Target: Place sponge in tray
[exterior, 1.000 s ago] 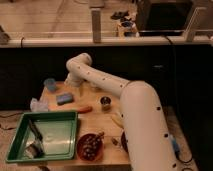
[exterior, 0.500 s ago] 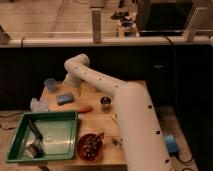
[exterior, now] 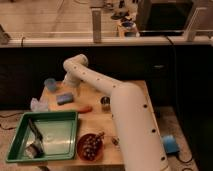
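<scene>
Nearest the camera the green tray [exterior: 57, 132] sits at the front left corner of the counter [exterior: 94, 97], already holding a dark utensil, with a round bowl [exterior: 90, 146] at its right corner. Beyond its far rim the blue sponge [exterior: 64, 98] lies flat on the wood, well outside the tray. Just behind and to the right of it hangs the gripper [exterior: 76, 89], how its jaws stand I cannot tell, so this looks like the reach for the pickup, and the next move calls for settling over the sponge and closing on it before carrying it forward
</scene>
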Tool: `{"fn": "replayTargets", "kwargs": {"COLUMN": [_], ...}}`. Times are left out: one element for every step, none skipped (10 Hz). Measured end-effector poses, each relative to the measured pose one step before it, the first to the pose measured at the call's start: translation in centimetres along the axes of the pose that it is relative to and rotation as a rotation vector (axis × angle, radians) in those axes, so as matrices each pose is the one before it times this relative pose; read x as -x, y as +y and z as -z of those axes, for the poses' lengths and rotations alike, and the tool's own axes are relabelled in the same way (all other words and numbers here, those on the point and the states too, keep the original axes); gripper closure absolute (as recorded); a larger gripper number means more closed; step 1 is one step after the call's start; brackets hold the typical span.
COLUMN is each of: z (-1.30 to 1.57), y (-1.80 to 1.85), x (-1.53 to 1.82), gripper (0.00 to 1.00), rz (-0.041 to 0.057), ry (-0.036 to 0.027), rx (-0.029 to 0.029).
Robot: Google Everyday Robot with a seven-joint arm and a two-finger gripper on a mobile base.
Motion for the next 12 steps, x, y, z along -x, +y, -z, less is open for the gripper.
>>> {"fn": "replayTargets", "kwargs": {"z": [-0.150,-0.180,-0.223,-0.429,-0.411,-0.313,-0.364,-0.321,-0.224,-0.404,-0.324,-0.202], "y": [-0.032,-0.100,-0.145,-0.164,-0.021,-0.107,0.122,-0.027,-0.029,-0.190,-0.033,-0.014], "x": [0.122,0.149,0.134,0.080,0.090,0.016,-0.113,0.017,0.065,0.251,0.131,0.059], "gripper": [0.20,0.20,0.20,0.20,0.20,0.20,0.20,0.20,0.20,0.20,0.20,0.20], "rz": [0.00267,0.00412,0.00518,0.00387,0.00351,0.00338,0.00103,0.00225,0.00177,0.00563,0.00463,0.00275], "ry": [-0.00386,-0.00341,-0.00421,-0.00674,-0.00484,-0.00512,-0.00441,-0.00314,-0.00151,-0.00403,-0.00460,-0.00303], "rx": [0.00356,0.00300,0.00429,0.00446,0.00439,0.00307,0.00585,0.00427,0.00277,0.00531,0.00780,0.00516]}}
